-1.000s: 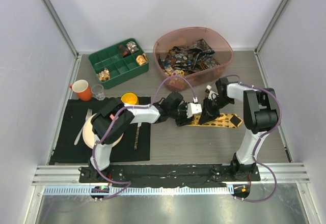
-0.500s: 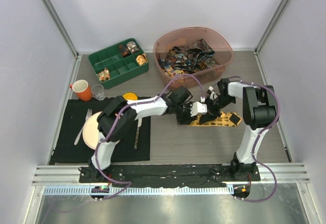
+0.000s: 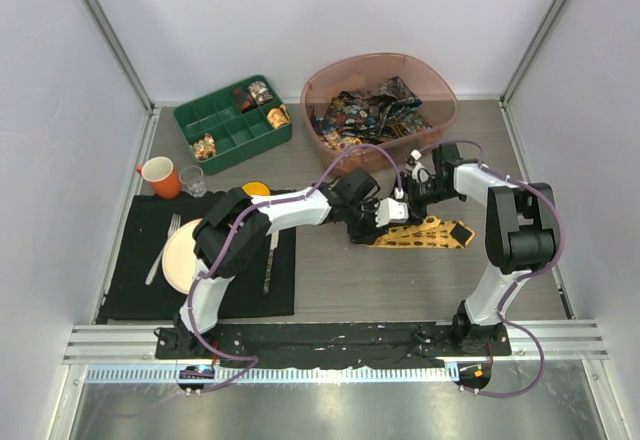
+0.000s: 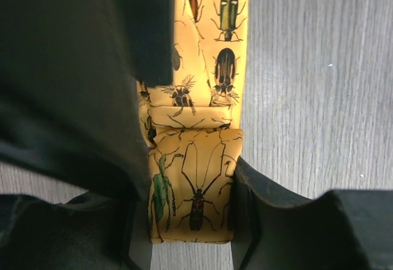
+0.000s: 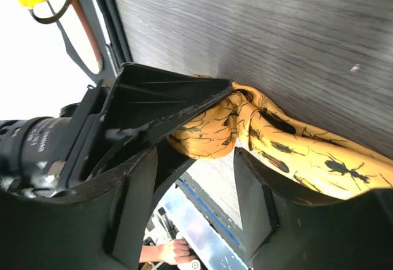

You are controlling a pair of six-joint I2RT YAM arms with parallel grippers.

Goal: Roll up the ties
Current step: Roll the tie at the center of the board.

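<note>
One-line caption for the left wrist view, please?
Left gripper jaws clamp the rolled end of the yellow insect-print tie lying on the grey wood-grain table.

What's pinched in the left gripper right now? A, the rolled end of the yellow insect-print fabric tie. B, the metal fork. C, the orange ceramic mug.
A: in the left wrist view, the left gripper squeezes the rolled end of the yellow insect-print fabric tie from both sides.
</note>
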